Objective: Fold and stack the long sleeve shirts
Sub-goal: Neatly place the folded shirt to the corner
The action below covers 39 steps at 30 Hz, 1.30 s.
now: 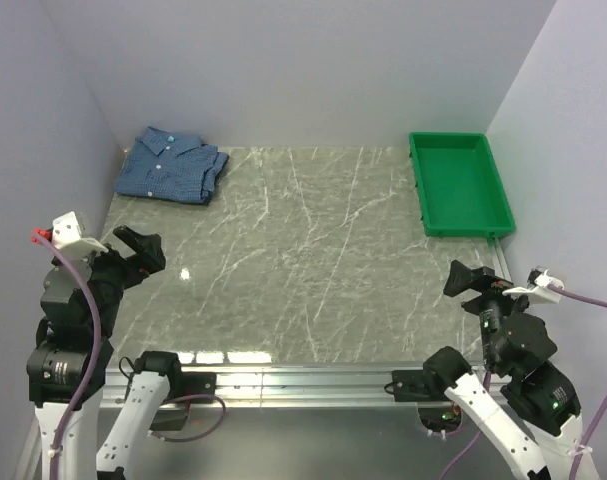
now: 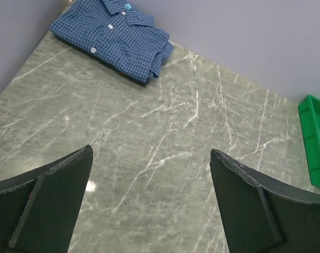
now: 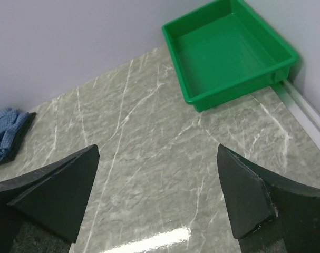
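A folded blue check shirt (image 1: 171, 165) with collar and white buttons lies at the far left corner of the marble table. It also shows in the left wrist view (image 2: 113, 38), with a dark layer under its near edge, and at the left edge of the right wrist view (image 3: 6, 133). The dark green-grey shirt is not clearly visible. My left gripper (image 1: 138, 247) is open and empty above the near left of the table, far from the shirt; its gap shows in the left wrist view (image 2: 151, 153). My right gripper (image 1: 465, 278) is open and empty at the near right; it also shows in the right wrist view (image 3: 158, 150).
An empty green plastic tray (image 1: 459, 184) sits at the far right corner, also in the right wrist view (image 3: 228, 50). Pale walls close in the back and both sides. A metal rail (image 1: 303, 378) runs along the table's near edge.
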Each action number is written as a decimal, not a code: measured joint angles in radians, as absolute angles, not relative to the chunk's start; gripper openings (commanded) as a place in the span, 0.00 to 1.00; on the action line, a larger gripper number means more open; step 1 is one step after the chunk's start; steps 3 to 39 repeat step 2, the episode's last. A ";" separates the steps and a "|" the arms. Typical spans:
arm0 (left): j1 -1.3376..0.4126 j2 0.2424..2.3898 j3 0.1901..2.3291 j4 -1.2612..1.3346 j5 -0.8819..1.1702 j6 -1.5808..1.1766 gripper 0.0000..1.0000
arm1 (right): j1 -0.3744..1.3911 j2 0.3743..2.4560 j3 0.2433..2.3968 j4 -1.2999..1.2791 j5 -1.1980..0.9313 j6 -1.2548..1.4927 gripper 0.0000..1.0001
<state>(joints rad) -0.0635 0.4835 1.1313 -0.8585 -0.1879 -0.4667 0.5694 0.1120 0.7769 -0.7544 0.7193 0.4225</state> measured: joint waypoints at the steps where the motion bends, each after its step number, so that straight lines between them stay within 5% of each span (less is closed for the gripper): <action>1: -0.068 0.482 1.131 -0.858 -0.189 -0.464 0.99 | 0.569 0.112 0.777 -0.754 0.719 0.422 1.00; 39: -0.073 0.479 1.131 -0.858 -0.191 -0.464 0.99 | 0.569 0.112 0.776 -0.753 0.719 0.422 1.00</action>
